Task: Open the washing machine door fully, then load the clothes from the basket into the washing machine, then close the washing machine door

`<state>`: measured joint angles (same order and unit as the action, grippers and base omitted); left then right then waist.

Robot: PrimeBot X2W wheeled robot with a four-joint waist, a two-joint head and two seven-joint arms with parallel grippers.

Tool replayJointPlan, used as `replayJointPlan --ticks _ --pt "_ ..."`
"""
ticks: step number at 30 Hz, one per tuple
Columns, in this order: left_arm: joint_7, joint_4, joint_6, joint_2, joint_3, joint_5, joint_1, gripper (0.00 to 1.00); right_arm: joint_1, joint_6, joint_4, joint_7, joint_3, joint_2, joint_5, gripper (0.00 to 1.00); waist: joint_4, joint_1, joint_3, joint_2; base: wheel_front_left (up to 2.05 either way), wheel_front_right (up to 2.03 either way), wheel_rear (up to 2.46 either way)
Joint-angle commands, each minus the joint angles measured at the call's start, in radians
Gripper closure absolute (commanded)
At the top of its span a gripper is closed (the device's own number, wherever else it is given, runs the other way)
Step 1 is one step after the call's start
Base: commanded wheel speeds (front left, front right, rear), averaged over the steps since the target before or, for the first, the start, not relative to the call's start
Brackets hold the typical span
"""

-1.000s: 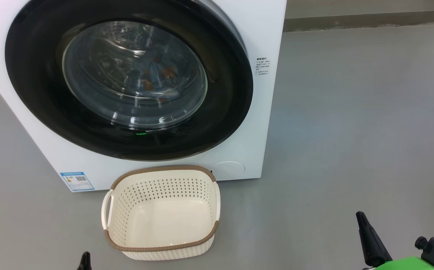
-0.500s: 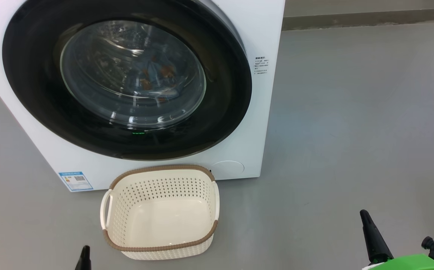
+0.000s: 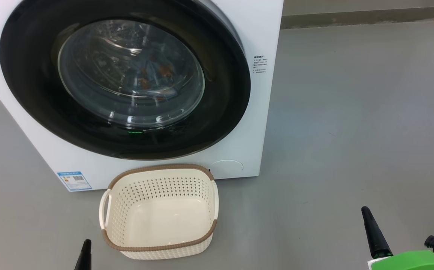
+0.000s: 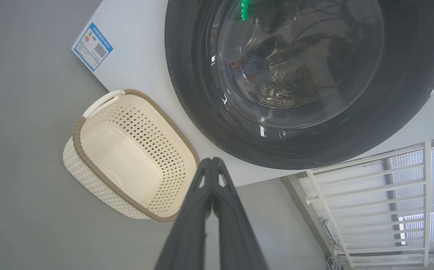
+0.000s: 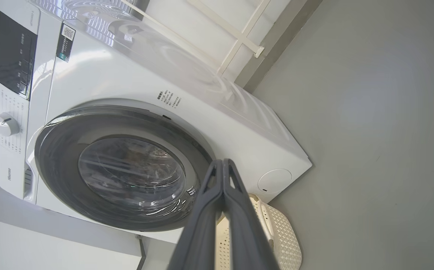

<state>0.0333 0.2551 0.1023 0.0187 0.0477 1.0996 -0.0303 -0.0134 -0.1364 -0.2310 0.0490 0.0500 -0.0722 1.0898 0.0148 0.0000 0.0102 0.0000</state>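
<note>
You've got the washing machine door (image 3: 220,112) shut flush on the washing machine (image 3: 262,112). The blue clothes (image 3: 153,73) show behind its glass, inside the drum. The basket (image 3: 160,167) sits on the floor just in front of the machine, its bare bottom showing. Near-left is the left gripper (image 3: 85,251) and near-right the right gripper (image 3: 370,228). Both have their fingers pressed together, hold nothing, and are well apart from the basket.

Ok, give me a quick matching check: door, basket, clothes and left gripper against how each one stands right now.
Things:
1. washing machine door
2. basket
3. clothes
4. left gripper

States:
A. empty, on the floor
B. inside the washing machine, seen through the door
C. shut, holding nothing
D. closed, flush with the front

Pairs: 1-D, 2-A, 3-B, 4-C.
</note>
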Motion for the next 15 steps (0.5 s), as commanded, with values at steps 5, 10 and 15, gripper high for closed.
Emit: replayJointPlan --ticks 5,10,15 --pt "-0.017 -0.019 0.009 0.021 0.029 0.06 0.053 1.0 0.058 0.004 0.019 -0.018 -0.002 -0.005 0.067 1.0 -0.001 0.0 -0.001 0.0 0.0 0.0 0.0" --pt "-0.031 -0.018 0.011 0.022 0.033 0.11 0.063 1.0 0.065 0.004 0.015 -0.033 0.004 -0.004 0.12 1.0 -0.003 0.0 -0.003 0.0 0.0 0.0 0.0" --pt "-0.046 -0.017 0.013 0.023 0.037 0.161 0.072 1.0 0.072 0.004 0.012 -0.048 0.009 -0.002 0.172 1.0 -0.004 0.0 -0.004 0.0 0.0 0.0 0.0"
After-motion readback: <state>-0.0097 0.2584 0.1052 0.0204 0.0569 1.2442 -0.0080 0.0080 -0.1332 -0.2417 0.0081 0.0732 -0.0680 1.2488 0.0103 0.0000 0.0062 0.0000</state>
